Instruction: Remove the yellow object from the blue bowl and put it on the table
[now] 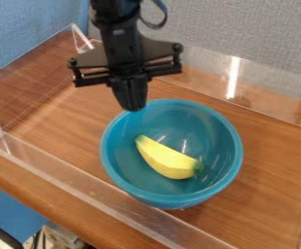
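Camera view puts your gripper [131, 97] just above the far-left rim of the blue bowl [127, 156], pointing steeply down, jaws pressed together and holding nothing. The yellow object [166, 157] lies on the bowl's floor, untouched. You look to be in the approach step: next you need to spread the jaws, then descend inside the bowl onto the piece. Low clear walls [263, 83] border the table [49, 97] beyond the bowl; only the bowl's deep rim crowds you.

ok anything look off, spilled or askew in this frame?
Nothing stands out. The blue bowl sits upright on the table, the yellow object lies inside it, nothing spilled. The gripper hangs shut above the bowl's far rim, holding nothing.
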Controlling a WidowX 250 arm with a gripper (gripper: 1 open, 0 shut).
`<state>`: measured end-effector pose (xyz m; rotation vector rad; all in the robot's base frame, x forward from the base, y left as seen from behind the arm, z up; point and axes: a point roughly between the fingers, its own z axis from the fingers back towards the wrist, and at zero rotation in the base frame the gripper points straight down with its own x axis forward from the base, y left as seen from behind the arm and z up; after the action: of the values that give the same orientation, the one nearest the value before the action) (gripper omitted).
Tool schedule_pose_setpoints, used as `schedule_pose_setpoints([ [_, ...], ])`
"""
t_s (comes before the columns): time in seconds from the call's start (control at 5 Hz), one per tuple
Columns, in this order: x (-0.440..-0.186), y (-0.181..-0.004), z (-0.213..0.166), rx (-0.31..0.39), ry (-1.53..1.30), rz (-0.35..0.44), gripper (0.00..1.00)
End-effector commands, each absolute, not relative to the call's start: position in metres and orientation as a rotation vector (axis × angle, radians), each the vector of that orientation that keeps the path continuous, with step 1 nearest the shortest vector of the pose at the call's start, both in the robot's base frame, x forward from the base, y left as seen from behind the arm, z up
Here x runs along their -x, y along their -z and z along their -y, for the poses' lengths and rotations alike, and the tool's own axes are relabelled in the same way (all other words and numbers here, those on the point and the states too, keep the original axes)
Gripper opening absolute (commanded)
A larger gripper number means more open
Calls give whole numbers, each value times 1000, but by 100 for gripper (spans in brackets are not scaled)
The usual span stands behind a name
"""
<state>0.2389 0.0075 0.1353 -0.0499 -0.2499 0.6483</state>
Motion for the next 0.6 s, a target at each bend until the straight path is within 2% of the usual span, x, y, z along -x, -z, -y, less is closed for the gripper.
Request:
schedule_pose_setpoints([
  [0.0, -251, -138, -6, 35, -674, 279, 0],
  [0.2, -256, -128, -9, 30, -743, 275, 0],
  [0.4, -258, -122, -15, 27, -806, 277, 100],
])
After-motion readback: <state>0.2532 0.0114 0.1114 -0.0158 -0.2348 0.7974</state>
